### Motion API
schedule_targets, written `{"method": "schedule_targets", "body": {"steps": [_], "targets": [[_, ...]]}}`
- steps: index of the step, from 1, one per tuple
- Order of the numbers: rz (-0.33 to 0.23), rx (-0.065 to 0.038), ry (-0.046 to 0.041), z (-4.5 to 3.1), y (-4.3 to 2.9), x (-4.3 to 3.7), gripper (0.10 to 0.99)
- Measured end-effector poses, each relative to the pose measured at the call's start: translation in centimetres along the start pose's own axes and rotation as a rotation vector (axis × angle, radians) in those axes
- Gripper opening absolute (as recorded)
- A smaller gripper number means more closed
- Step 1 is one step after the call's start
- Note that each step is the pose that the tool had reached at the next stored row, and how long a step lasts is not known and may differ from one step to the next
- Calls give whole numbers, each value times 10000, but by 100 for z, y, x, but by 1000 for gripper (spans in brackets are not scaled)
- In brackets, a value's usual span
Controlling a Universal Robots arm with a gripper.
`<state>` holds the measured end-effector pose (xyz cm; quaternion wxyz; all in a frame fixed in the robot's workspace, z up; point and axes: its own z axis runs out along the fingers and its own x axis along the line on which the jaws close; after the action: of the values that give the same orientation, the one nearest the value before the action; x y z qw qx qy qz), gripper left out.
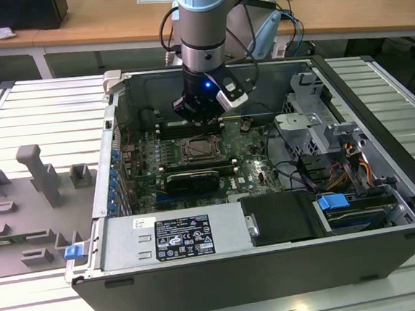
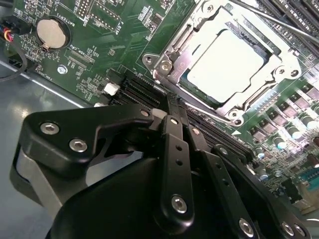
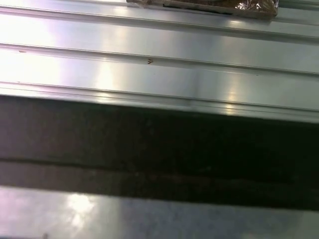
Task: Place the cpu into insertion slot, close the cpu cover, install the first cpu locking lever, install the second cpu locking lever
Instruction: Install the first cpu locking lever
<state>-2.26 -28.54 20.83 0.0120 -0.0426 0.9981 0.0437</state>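
The open computer case (image 1: 275, 266) lies on a ribbed metal surface (image 1: 36, 112), with the arm reaching down into it from above. The gripper (image 1: 199, 116) hangs over the motherboard (image 1: 251, 159), just beyond the far edge of the insertion slot (image 1: 201, 149) as the exterior view shows it.

In the second wrist view the gripper (image 2: 170, 99) has its black fingers (image 2: 175, 144) drawn together, with nothing held between them. Their tips sit just beside the socket frame, near its lower corner; contact cannot be confirmed.

The cpu (image 2: 225, 65) is seated in the insertion slot (image 2: 172, 55), its pale metal top facing up. The cpu cover (image 2: 271, 74) lies down flat around the chip, framing it on all sides. A thin metal lever (image 2: 271, 20) runs along one side of the socket; whether it is latched cannot be determined.

A round coin cell (image 2: 51, 33) sits on the board well apart from the socket. A grey moulded fixture (image 1: 38, 177) rests on the surface at the exterior view's left.
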Motion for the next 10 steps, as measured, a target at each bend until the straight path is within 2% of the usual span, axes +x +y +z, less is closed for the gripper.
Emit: {"method": "schedule_targets", "body": {"steps": [4, 10], "targets": [[-1, 26, 4, 25, -3, 0, 106], [-2, 116, 12, 52, -6, 0, 106]]}}
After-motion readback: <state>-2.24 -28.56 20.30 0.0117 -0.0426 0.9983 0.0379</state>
